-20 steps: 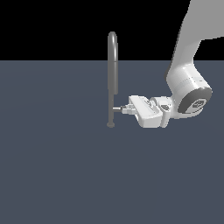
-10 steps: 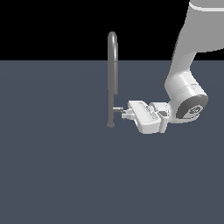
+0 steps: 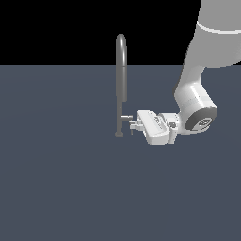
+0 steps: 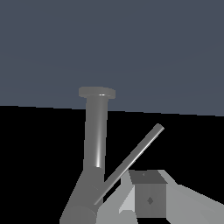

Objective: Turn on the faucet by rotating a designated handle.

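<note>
The faucet (image 3: 121, 84) is a tall grey pipe with an arched top, standing on a small round base. Low on it the handle (image 3: 126, 116) shows as a short stub pointing to the exterior view's right. My gripper (image 3: 133, 124) lies level with its fingertips right at that stub, just beside the pipe. In the wrist view the faucet (image 4: 96, 135) fills the middle, and the handle's slim bar (image 4: 135, 153) slants across just beside one of my fingers (image 4: 148, 197). The jaws look parted and grip nothing.
The faucet stands on a flat dark blue-grey floor (image 3: 56, 179) that runs to a black background. My white arm (image 3: 195, 108) comes down from the exterior view's upper right.
My gripper has moved a little lower and only slightly toward the exterior view's left, its fingertips staying at the handle stub. The faucet pipe has stayed in place.
</note>
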### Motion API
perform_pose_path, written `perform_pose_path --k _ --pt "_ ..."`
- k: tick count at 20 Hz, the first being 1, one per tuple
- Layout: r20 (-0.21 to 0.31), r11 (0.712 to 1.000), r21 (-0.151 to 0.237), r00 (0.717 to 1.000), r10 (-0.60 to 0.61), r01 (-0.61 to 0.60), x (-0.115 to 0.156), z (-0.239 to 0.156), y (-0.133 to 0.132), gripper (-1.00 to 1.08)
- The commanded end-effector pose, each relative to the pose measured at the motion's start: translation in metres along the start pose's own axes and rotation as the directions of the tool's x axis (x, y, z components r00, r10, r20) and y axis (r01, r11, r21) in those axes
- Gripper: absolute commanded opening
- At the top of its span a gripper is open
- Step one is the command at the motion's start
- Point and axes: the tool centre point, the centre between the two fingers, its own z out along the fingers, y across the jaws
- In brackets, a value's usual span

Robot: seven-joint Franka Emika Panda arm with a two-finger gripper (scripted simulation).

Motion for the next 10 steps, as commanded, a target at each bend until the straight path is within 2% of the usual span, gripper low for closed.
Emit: perform_pose_path --k 1,10 --pt "0.000 1.000 0.001 1.000 0.001 -0.001 0.000 0.000 0.000 -1.00" --pt "-0.004 1.000 0.008 1.000 0.026 -0.026 0.028 -0.001 -0.010 -1.00"
